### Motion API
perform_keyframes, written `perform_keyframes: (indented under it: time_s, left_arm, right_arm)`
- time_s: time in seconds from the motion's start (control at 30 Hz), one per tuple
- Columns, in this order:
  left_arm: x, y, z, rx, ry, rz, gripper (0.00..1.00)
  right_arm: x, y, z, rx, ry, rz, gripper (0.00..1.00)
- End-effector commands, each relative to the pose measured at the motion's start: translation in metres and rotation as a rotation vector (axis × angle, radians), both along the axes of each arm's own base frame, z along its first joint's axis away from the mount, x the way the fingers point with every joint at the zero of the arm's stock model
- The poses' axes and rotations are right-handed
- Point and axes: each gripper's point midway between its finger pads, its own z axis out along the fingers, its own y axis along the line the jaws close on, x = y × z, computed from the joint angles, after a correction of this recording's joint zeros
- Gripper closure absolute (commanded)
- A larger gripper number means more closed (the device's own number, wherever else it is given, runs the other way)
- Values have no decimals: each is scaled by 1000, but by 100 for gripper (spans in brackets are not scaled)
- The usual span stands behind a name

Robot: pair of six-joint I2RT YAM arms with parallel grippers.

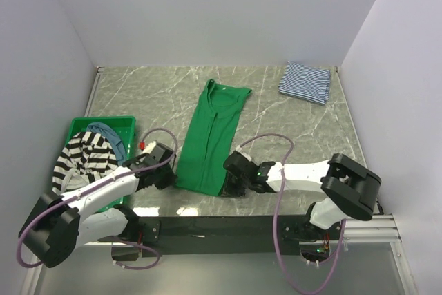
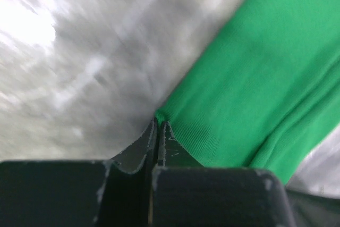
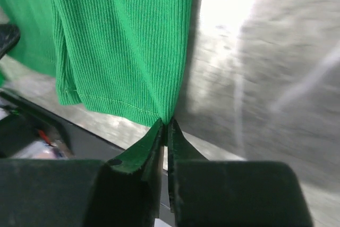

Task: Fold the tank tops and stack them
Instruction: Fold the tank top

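Overhead, the green tank top (image 1: 210,136) lies lengthwise down the middle of the marbled table (image 1: 304,136). It is folded narrow, with its neckline at the far end and its hem toward the arms. The left gripper (image 1: 166,170) sits at the hem's left corner and the right gripper (image 1: 233,174) at its right corner, but from above the wrists hide the jaws. The wrist views settle it: each pair of jaws is closed tight, pinching a bit of the green hem corner between its tips. Only the overhead view shows the rest — a folded thin navy-white striped top (image 1: 304,81) at the far right, and a green bin (image 1: 121,124) at the left holding the bold black-white striped top (image 1: 84,158) and the dusty blue top (image 1: 109,131).
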Motion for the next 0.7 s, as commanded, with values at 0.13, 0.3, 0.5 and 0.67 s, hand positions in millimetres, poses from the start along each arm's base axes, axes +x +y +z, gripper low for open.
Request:
perform_keyframes:
  time_s: [0.13, 0.3, 0.5, 0.67]
  left_arm:
    - [-44, -41, 7, -60, 29, -93, 99]
    - [-73, -54, 5, -84, 62, -86, 99]
    - [-83, -68, 24, -88, 42, -116, 99]
    - [-58, -76, 59, -84, -64, -111, 99]
  right_arm:
    - [-18, -55, -2, -139, -36, 83, 97]
    - [-43, -72, 0, -125, -20, 122, 100]
    - [-48, -72, 24, -121, -75, 112, 100]
    - [-21, -70, 49, -155, -167, 80, 100]
